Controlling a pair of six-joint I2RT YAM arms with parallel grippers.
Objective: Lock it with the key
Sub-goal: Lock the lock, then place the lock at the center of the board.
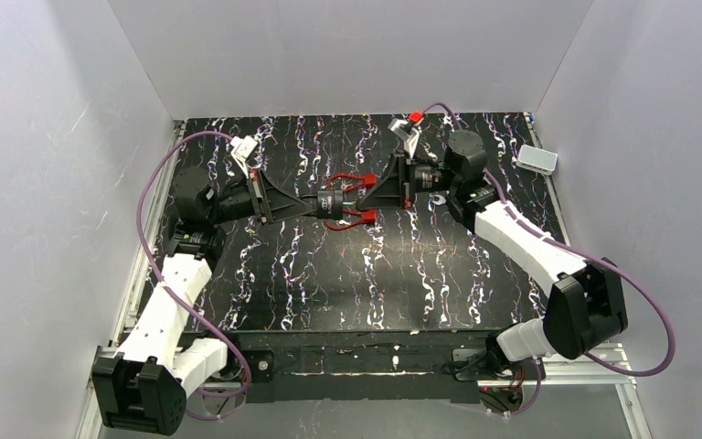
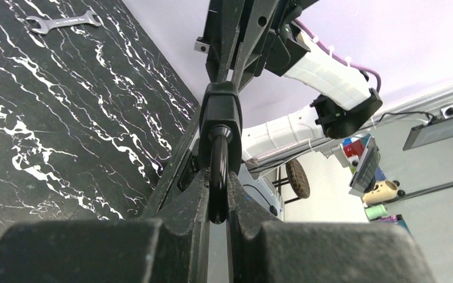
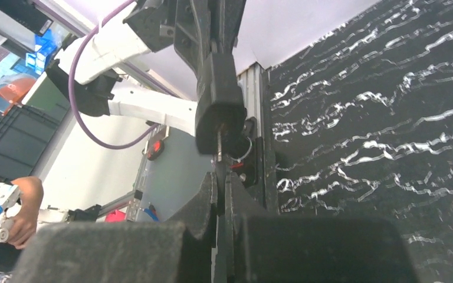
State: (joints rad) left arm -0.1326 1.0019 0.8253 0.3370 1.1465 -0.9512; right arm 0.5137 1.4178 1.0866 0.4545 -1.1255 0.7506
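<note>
A black padlock (image 1: pixel 333 203) hangs in the air over the middle of the table. My left gripper (image 1: pixel 322 205) is shut on its black shackle (image 2: pixel 219 177); the lock body (image 2: pixel 219 115) stands just beyond the jaws. My right gripper (image 1: pixel 367 194) faces it from the right and is shut on the key's flat head (image 3: pixel 220 177). The thin metal key shaft (image 3: pixel 219 141) runs into the end of the lock body (image 3: pixel 219 112). The two grippers are nearly tip to tip.
Red handles (image 1: pixel 355 181) of a tool lie on the black marbled table (image 1: pixel 329 274) under the grippers. A silver wrench (image 2: pixel 65 22) lies on the table. A white box (image 1: pixel 537 159) sits at the far right.
</note>
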